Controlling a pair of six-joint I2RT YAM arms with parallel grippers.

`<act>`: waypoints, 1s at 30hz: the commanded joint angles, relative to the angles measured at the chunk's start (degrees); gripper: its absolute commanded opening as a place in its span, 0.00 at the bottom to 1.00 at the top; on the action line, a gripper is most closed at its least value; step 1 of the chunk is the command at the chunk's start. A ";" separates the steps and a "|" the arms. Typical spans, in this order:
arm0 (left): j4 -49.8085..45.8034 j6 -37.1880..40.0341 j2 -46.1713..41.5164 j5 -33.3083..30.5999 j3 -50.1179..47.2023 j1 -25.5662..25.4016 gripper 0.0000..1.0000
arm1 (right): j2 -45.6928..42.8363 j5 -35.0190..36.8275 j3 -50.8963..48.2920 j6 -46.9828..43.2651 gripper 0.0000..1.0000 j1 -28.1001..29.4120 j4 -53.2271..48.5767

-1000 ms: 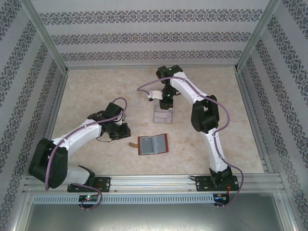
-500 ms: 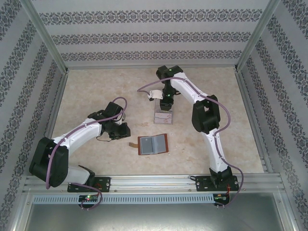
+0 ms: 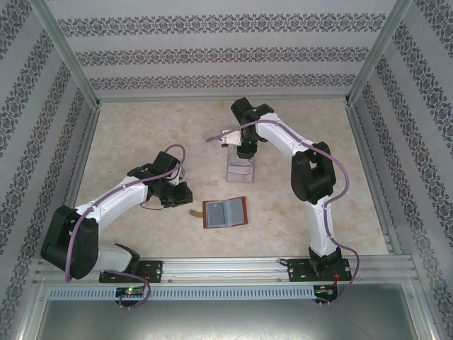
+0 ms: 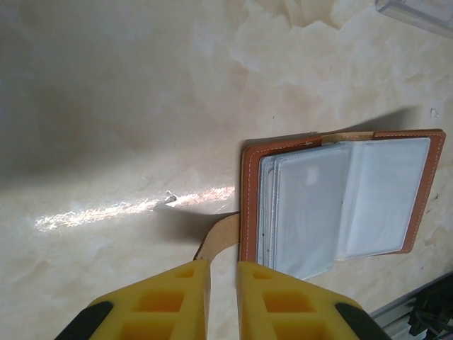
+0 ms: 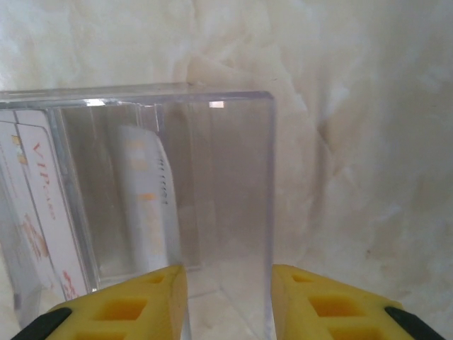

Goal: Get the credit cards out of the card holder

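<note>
The card holder [image 3: 225, 212] lies open on the table, brown leather rim [image 4: 250, 205] around pale pockets, its tan strap [image 4: 221, 234] pointing left. What the pockets hold cannot be told. My left gripper [image 3: 180, 194] hovers just left of it, the fingers [image 4: 223, 290] a narrow gap apart with bare table between them; the strap's end meets the left fingertip. My right gripper [image 3: 244, 152] is open over the clear tray [image 3: 239, 170], jaws [image 5: 228, 301] astride its right compartment. Pale credit cards [image 5: 42, 205] with red print stand in the tray, another [image 5: 145, 205] beside them.
The marble-look table [image 3: 141, 134] is fenced by aluminium posts and patterned walls [image 3: 28, 142]. A metal rail [image 3: 226, 268] with both arm bases runs along the near edge. The tray's corner [image 4: 417, 14] shows beyond the holder in the left wrist view.
My right gripper has opened from shut above the tray, and the right arm's elbow has swung slightly right. The left arm and the card holder have barely moved.
</note>
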 commanded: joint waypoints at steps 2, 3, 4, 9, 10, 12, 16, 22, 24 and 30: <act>0.63 -0.76 -1.80 1.33 -0.04 0.61 0.17 | -1.77 0.72 -3.14 0.94 0.37 0.96 3.76; 0.63 -0.91 -2.07 1.42 -0.09 0.59 0.17 | -1.92 0.65 -3.75 0.93 0.37 1.10 3.93; 0.63 -1.10 -2.36 1.33 -0.22 0.57 0.17 | -2.19 0.72 -4.21 0.88 0.37 1.27 4.10; 0.71 -1.53 -3.05 1.51 -0.44 0.61 0.17 | -5.02 1.50 -5.69 1.18 0.37 1.80 5.39; 0.81 -1.50 -3.05 1.59 -0.28 0.51 0.17 | -5.85 1.87 -5.81 1.41 0.37 1.87 5.74; 0.95 -1.65 -2.97 1.67 0.29 0.35 0.17 | -7.96 2.26 -6.30 2.40 0.38 2.06 6.62; 1.78 -2.24 -2.06 1.86 1.90 -0.76 0.17 | -12.69 3.16 -9.06 6.81 0.38 2.65 9.86; 6.36 -3.59 1.92 3.28 3.05 -2.61 0.17 | -21.96 4.39 -18.30 22.35 0.40 6.32 18.60; 6.85 -3.37 3.93 3.47 4.02 -3.56 0.17 | -25.08 5.51 -21.58 29.87 0.40 8.10 21.81; 8.74 -3.57 8.02 3.26 4.19 -6.77 0.16 | -32.92 6.11 -31.32 53.16 0.34 12.71 28.91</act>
